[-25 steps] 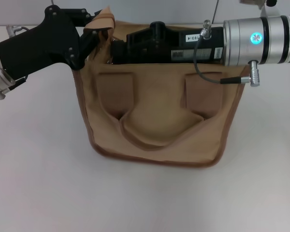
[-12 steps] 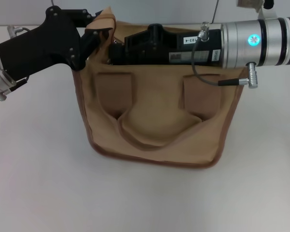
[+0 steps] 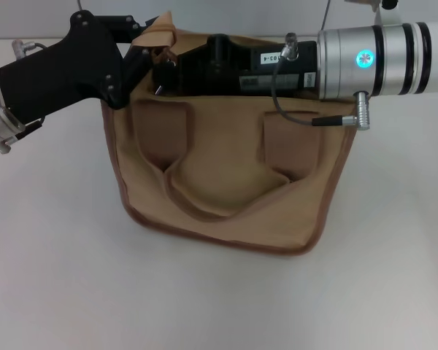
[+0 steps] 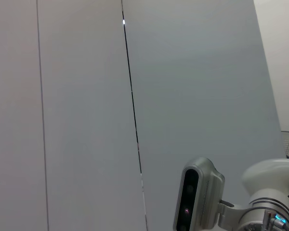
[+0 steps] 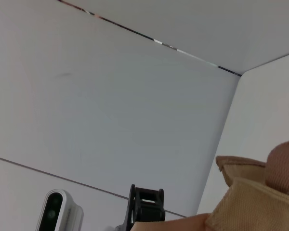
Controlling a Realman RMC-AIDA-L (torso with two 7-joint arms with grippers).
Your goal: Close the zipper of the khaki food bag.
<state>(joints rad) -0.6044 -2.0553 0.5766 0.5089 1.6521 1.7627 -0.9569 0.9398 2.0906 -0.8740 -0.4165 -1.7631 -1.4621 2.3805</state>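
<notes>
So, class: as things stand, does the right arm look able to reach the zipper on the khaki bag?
Probably yes: the right gripper already lies along the top of the khaki food bag, nothing between them. The zipper itself is hidden.

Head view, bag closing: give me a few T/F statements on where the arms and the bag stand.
1. The khaki food bag stands on a white table. True.
2. The left gripper is parked off to the side, clear of the bag. False: it is at the bag's top left corner, against the raised fabric there.
3. The right gripper reaches along the bag's top edge from the right. True.
4. Both handle loops are pulled upright. False: the near handle loop lies flat against the front panel.
5. The zipper pull tab is plainly in view. False: the arms cover the top of the bag, so it cannot be made out.
</notes>
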